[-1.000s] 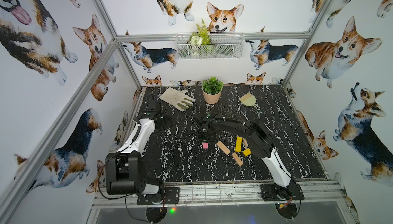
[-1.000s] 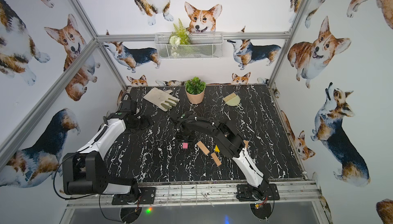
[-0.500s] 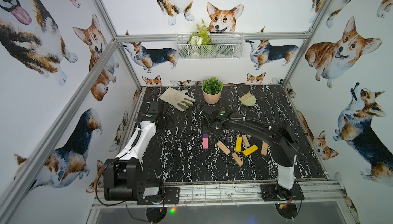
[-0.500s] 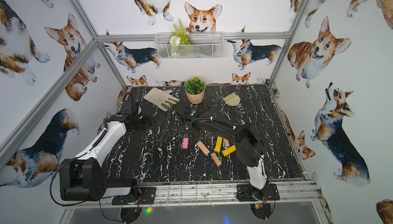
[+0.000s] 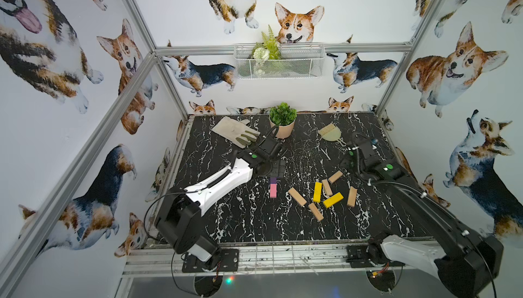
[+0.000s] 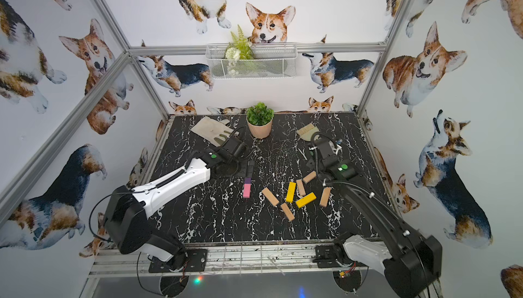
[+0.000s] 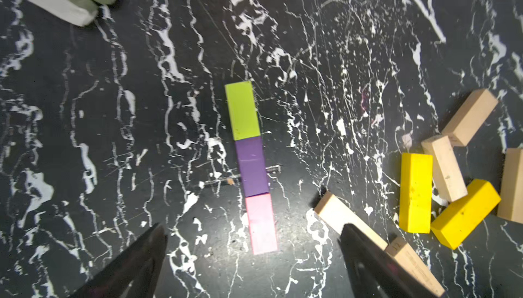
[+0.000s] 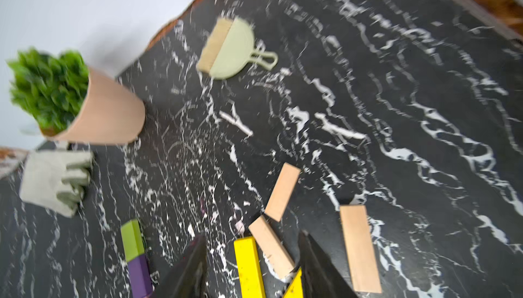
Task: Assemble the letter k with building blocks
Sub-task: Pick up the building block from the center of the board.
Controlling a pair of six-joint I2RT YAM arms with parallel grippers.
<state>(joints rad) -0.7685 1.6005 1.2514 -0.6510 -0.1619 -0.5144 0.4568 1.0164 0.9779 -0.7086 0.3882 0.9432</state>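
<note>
A lime green block [image 7: 242,111], a purple block [image 7: 252,166] and a pink block [image 7: 261,224] lie end to end in one straight row. My left gripper [image 7: 252,227] hovers open over the pink end; in both top views it [image 5: 276,167] hides the green block. To the right lies a loose heap: two yellow blocks [image 5: 317,192] [image 5: 333,200] and several tan wood blocks [image 5: 297,196]. My right gripper [image 8: 253,234] is open and empty, high above the far edge of that heap [image 5: 349,162].
A work glove [image 5: 236,131], a potted plant [image 5: 282,124] and a beige brush with dustpan [image 5: 329,133] lie along the back of the black marble table [image 5: 254,225]. A wire basket [image 5: 278,64] hangs on the back wall.
The right arm has swung back from the coloured row to the right side of the table. The left arm has reached in from the left and now hovers over the row.
</note>
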